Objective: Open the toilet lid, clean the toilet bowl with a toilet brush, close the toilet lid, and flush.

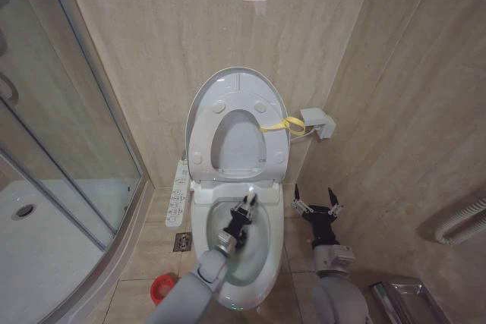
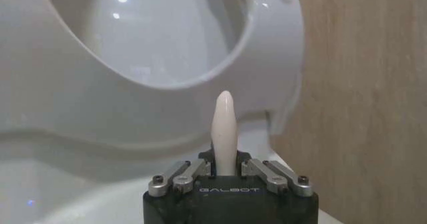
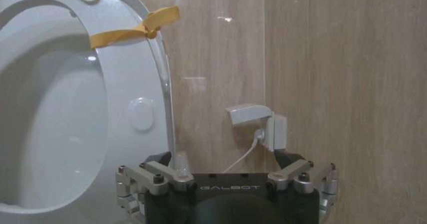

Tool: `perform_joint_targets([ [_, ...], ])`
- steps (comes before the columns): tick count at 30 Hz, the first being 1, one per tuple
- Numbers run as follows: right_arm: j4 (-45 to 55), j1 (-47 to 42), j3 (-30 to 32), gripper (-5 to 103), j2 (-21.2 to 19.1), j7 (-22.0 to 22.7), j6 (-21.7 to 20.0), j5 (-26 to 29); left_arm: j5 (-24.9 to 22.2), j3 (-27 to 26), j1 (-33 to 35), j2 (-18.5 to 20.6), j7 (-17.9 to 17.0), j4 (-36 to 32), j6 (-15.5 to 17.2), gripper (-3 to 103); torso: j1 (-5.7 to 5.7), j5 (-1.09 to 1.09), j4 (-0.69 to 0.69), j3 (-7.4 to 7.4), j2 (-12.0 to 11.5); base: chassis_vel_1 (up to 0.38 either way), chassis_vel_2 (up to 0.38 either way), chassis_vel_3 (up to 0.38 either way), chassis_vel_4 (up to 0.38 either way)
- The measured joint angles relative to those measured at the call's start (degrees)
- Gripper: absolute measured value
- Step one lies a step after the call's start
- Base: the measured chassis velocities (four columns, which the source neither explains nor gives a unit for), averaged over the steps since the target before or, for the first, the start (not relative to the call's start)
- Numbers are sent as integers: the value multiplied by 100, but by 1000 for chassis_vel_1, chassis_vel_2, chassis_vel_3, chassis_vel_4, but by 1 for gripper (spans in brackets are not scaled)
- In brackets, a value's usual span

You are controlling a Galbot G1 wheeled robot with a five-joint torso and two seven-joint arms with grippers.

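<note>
With the toilet lid (image 1: pixel 237 80) already up, the left end effector (image 1: pixel 244 214) — clamped on the toilet brush (image 2: pixel 223 129) — works inside the toilet bowl (image 1: pixel 264 257) (closing, flushing remain); the right end effector (image 1: pixel 317 204) waits beside, spread, empty.

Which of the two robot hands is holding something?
The left gripper, over the toilet bowl, has its fingers shut on the white handle of the toilet brush. The right gripper, beside the bowl, is open and empty.
</note>
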Motion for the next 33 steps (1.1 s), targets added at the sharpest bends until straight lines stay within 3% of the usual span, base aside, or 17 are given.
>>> perform_joint_targets([
  [8,0,0,0,100,0,0,0,0,30,-179,40,6,2,-105,-171,20,0,0,0,0,0,0,0,0,0],
  [19,0,0,0,100,0,0,0,0,35,-69,125,-93,68,239,-192,20,0,0,1,0,0,0,0,0,0],
  [28,0,0,0,100,0,0,0,0,147,-180,348,21,-112,-820,-90,20,0,1,-1,0,0,0,0,0,0],
  [33,0,0,0,100,0,0,0,0,151,-313,852,257,-121,-2045,85,20,0,1,0,-1,0,0,0,0,0],
])
